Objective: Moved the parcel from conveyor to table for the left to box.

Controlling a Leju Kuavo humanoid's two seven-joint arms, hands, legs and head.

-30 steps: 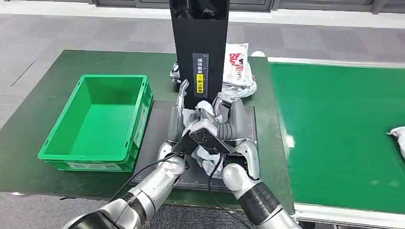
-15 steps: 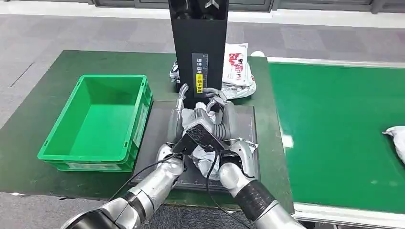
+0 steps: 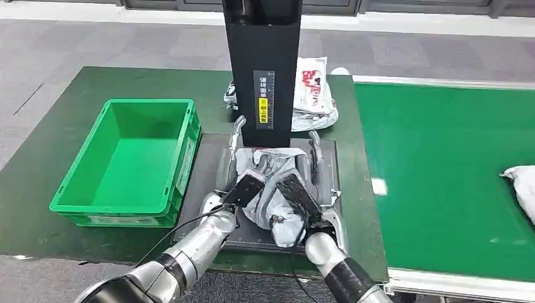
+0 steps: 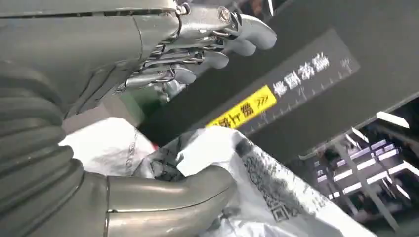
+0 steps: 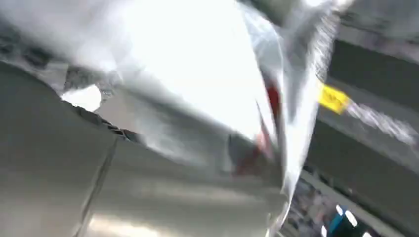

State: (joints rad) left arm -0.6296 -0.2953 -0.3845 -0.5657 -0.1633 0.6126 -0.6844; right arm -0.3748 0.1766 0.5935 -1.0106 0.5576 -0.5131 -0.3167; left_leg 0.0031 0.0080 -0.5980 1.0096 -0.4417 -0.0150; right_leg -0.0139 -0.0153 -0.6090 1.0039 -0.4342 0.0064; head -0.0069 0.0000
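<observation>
Lying crumpled on the dark mat (image 3: 208, 151) in front of the black upright stand (image 3: 262, 69), the grey-white parcel (image 3: 272, 183) sits between the robot's two hands on the green table (image 3: 76, 126). The left hand (image 3: 228, 165) is at the parcel's left side, its fingers reaching forward alongside the bag; from the left wrist view the thumb (image 4: 168, 197) presses against the bag's wrinkled plastic while the darker fingers (image 4: 217, 49) stretch out clear of it, so whether it truly grips the bag I cannot tell. The right hand (image 3: 318, 173) lies along the parcel's right side, touching it; its wrist view is blurred, showing pale plastic close against the hand, and its grip cannot be judged either. An empty-looking green crate (image 3: 129, 161) stands on the table to the left of the mat. More bagged parcels (image 3: 312, 88) lie behind the stand, and another pale bag (image 3: 520, 186) rests at the far right edge of the green conveyor (image 3: 441, 170).
</observation>
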